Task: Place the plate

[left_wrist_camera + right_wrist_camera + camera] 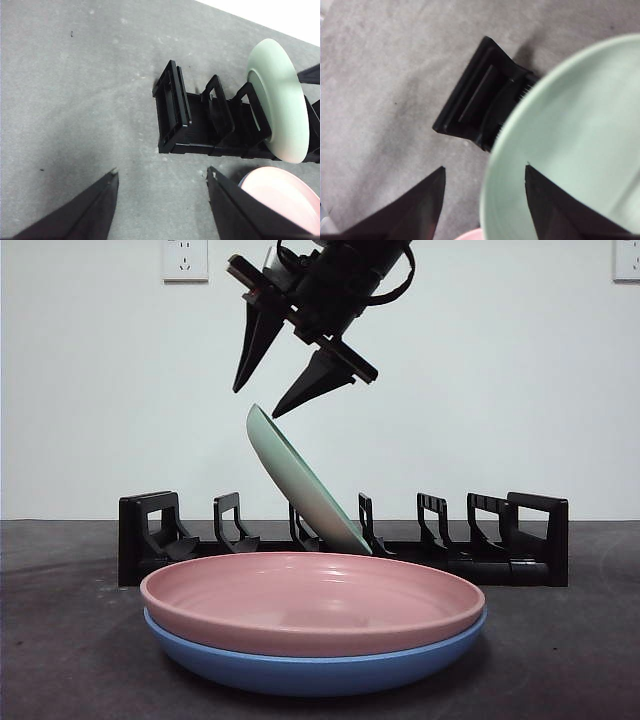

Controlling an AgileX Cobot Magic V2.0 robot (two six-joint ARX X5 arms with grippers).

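Green plate (pixel 300 480) seated in black dish rack (pixel 520 560), leaning tilted, lower edge down in a slot near the rack's middle, upper rim free in the air. Right gripper (pixel 255 404) directly above that upper rim, jaws spread, nothing between them; narrow gap to the rim in the front view. From the right wrist view, plate rim (pixel 560 150) large and blurred just past one jaw; contact hard to judge there, probably apart. Left gripper (pixel 162 173) well off to the side over bare grey table (pixel 75 100), near the rack's end post, jaws parted and empty. Rack slots to either side of the green plate vacant. Pink plate (pixel 310 605) stacked in blue plate (pixel 320 670), flat on the table in front of the rack, apart from it. Wall sockets (pixel 185 258) on the white wall behind.
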